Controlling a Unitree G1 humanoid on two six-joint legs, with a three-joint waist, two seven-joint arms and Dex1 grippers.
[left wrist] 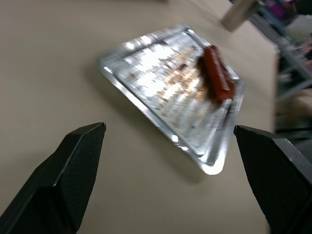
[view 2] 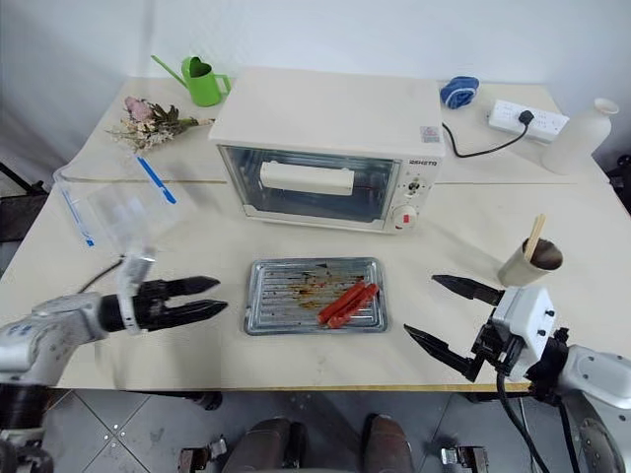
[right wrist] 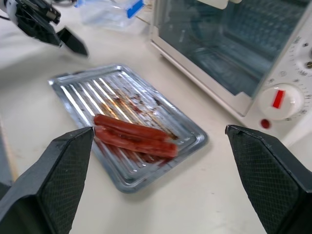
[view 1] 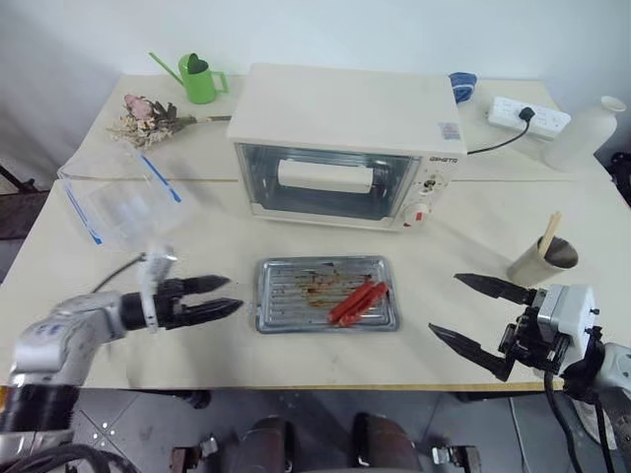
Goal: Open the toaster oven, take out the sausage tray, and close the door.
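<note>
Reading from left to right, we find the left gripper (view 1: 229, 296) near the table's (view 1: 463, 335) front edge, its fingers spread and empty, just beside the left rim of the sausage tray (view 1: 296, 296), which lies flat on the table in front of the toaster oven (view 1: 340, 113) with its red sausages toward its right end. Behind the tray, the oven's glass door (view 1: 325, 177) stands shut, so we judge all three steps complete. At the front right corner, the right gripper (view 1: 473, 313) hovers with fingers spread wide, holding nothing, well apart from the tray.
</note>
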